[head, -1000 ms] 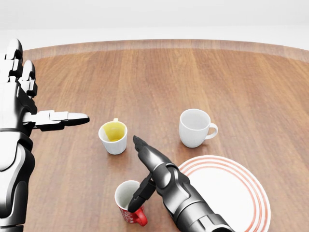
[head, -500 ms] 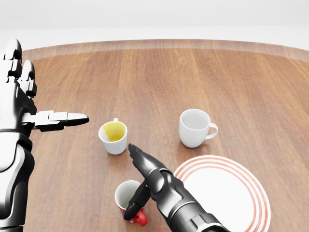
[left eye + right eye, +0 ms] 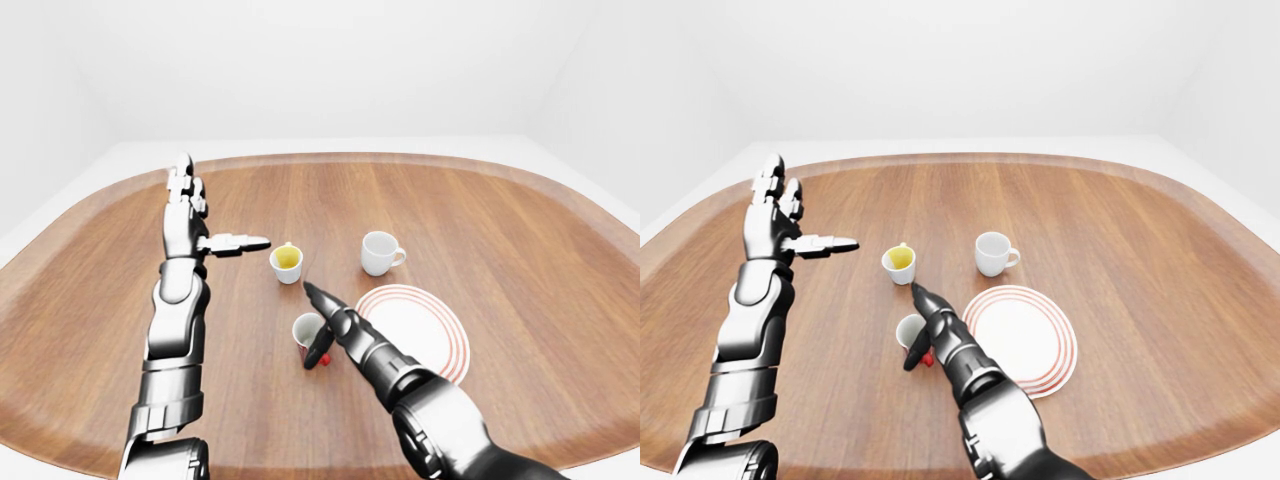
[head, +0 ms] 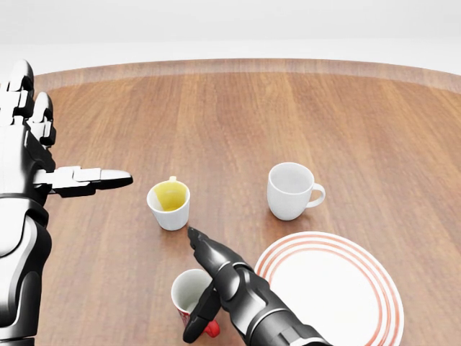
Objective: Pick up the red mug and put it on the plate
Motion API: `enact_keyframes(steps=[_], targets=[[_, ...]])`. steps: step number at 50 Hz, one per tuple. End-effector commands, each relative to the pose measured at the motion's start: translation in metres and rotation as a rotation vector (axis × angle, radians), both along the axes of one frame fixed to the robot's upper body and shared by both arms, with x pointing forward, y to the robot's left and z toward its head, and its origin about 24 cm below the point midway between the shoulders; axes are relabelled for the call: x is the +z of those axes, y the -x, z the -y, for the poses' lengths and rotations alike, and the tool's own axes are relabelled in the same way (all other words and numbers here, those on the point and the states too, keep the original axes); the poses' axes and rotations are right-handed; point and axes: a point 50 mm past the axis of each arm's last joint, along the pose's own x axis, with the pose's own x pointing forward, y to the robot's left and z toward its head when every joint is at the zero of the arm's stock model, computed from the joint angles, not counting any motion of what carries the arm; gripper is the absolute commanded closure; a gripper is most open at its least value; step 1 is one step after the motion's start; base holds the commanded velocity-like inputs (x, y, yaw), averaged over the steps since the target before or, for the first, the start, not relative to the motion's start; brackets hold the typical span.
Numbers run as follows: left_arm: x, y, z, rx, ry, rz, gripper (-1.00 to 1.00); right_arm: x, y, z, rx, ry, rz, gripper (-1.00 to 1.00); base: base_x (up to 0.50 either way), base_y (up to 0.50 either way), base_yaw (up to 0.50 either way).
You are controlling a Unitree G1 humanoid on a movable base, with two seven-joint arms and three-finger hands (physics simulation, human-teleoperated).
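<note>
The red mug (image 4: 186, 290), white inside, stands upright near the bottom of the head view, its red handle (image 4: 211, 329) turned down and right. My right hand (image 4: 196, 285) lies over its right side. The long fingers (image 4: 205, 249) stretch flat toward the upper left past the rim, and the thumb (image 4: 199, 317) hangs down across the mug by the handle. This hand is open and not closed round the mug. The white plate (image 4: 338, 295) with red rings lies just right of the mug and carries nothing. My left hand (image 4: 68, 130) is held up, open, at the left edge.
A small white cup with a yellow inside (image 4: 170, 204) stands just above the red mug. A white mug (image 4: 290, 189) stands above the plate, handle to the right. The round wooden table's (image 3: 500, 200) rim curves across the top.
My right hand has slid down and left in the head view, closer over the red mug, and its thumb now hangs lower beside the handle. Left arm, mugs and plate are unmoved.
</note>
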Motion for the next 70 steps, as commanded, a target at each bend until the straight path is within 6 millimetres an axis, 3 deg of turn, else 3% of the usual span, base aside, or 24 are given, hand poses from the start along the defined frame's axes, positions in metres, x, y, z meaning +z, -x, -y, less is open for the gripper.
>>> enact_keyframes(steps=[1, 12, 14, 15, 16, 32, 59, 70], targets=[[0.0, 0.0, -0.001, 0.001, 0.001, 0.0, -1.0, -0.006, 0.005, -0.001, 0.009, 0.012, -0.019, -1.0, 0.0, 0.0, 0.0], [0.0, 0.001, -0.001, 0.002, 0.001, 0.003, -1.0, -0.009, 0.007, -0.001, 0.011, 0.023, -0.026, -1.0, 0.0, 0.0, 0.0], [0.0, 0.002, -0.001, 0.002, 0.001, 0.003, -1.0, -0.009, 0.007, 0.0, 0.01, 0.024, -0.026, -0.42, 0.0, 0.0, 0.0], [0.0, 0.002, -0.001, 0.002, 0.002, 0.002, -1.0, -0.009, 0.007, 0.0, 0.009, 0.025, -0.025, 0.17, 0.0, 0.0, 0.0], [-0.001, 0.001, -0.001, 0.002, 0.002, -0.001, -1.0, -0.009, 0.007, 0.0, 0.01, 0.022, -0.023, 1.0, 0.0, 0.0, 0.0], [-0.002, 0.001, -0.002, 0.005, 0.006, -0.007, -1.0, -0.006, 0.004, 0.002, 0.006, 0.025, -0.013, 1.0, 0.0, 0.0, 0.0], [-0.004, -0.001, 0.0, 0.004, 0.005, -0.015, -1.0, 0.035, -0.028, 0.019, -0.051, -0.068, 0.116, 1.0, 0.0, 0.0, 0.0], [-0.003, -0.001, 0.0, 0.003, 0.006, -0.014, -1.0, 0.033, -0.029, 0.027, -0.072, -0.067, 0.12, 1.0, 0.0, 0.0, 0.0]])
